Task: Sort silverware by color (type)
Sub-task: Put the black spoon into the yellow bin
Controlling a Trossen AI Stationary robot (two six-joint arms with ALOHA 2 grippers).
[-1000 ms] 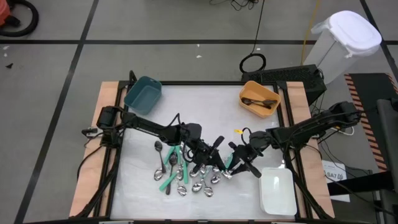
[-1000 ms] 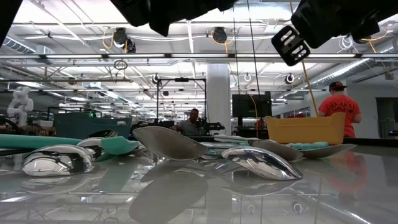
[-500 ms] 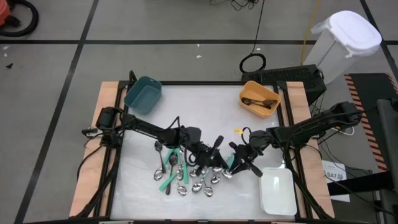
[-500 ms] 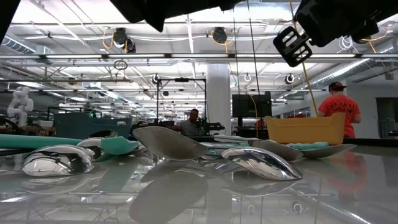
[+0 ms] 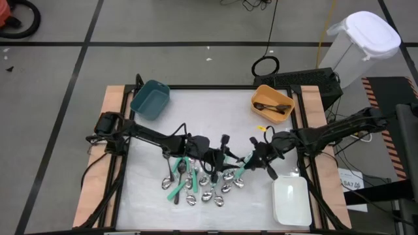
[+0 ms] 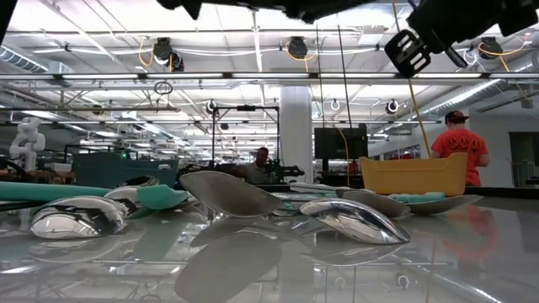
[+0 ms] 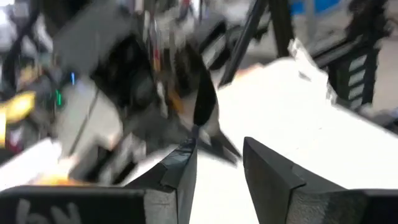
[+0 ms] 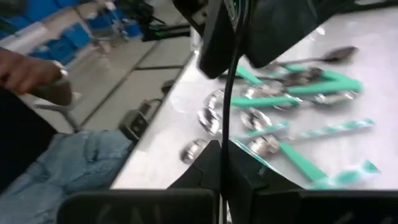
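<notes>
- Step in hand, as I read it: one dark spoon point(image 7: 203, 102) is up off the desk point(image 5: 215, 111), passing between the arms above the pile.
- The right gripper point(image 8: 222, 155) is clamped shut on the spoon's thin handle, over the pile's right edge.
- The left gripper point(image 7: 217, 155) sits just opposite with its fingers parted. The spoon's bowl stands just ahead of them, and I can't tell whether one finger touches it.
- The rest of the silverware point(image 5: 196, 186) lies heaped at the front middle of the desk, shiny pieces mixed with teal-handled ones.
- The orange bin point(image 5: 256, 104) at the back right already has dark pieces in it (so I take it as the home for this spoon). The teal bin point(image 5: 149, 98) sits back left and the white bin point(image 5: 290, 202) front right.
- Next move, in my judgement: back the left arm clear first, then swing the right arm to the orange bin and let go low over it.
- The grip is on a thin handle, so I'd move gently in case the spoon pivots.
</notes>
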